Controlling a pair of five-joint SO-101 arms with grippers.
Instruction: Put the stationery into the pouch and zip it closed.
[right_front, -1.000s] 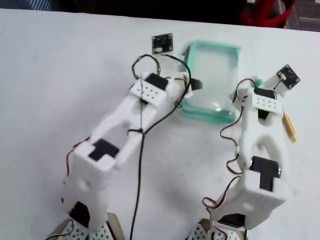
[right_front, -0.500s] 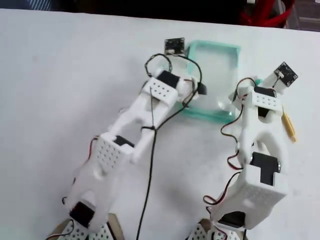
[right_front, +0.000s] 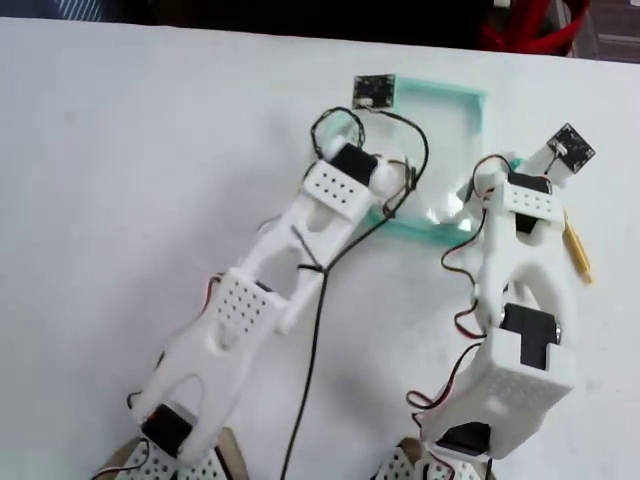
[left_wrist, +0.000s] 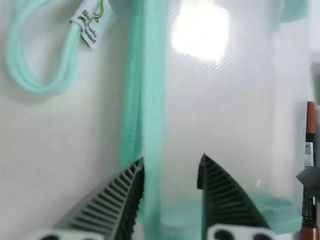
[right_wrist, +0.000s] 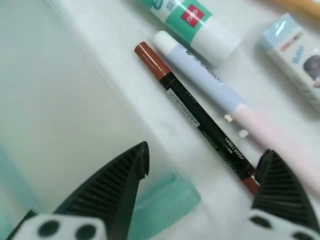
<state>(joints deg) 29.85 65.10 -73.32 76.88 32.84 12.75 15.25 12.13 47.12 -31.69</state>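
High view: the pouch (right_front: 445, 140) is seen flat on the worktop (right_front: 120, 150) | Left wrist view: the left claw (left_wrist: 171, 161) is held open over the pouch's green edge | Right wrist view: the right claw (right_wrist: 207, 151) is held open; a brown pen (right_wrist: 195, 112) is seen beside the pouch, not packed; nothing is zipped yet

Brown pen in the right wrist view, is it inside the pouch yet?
No, the brown pen lies on the table beside the pouch.
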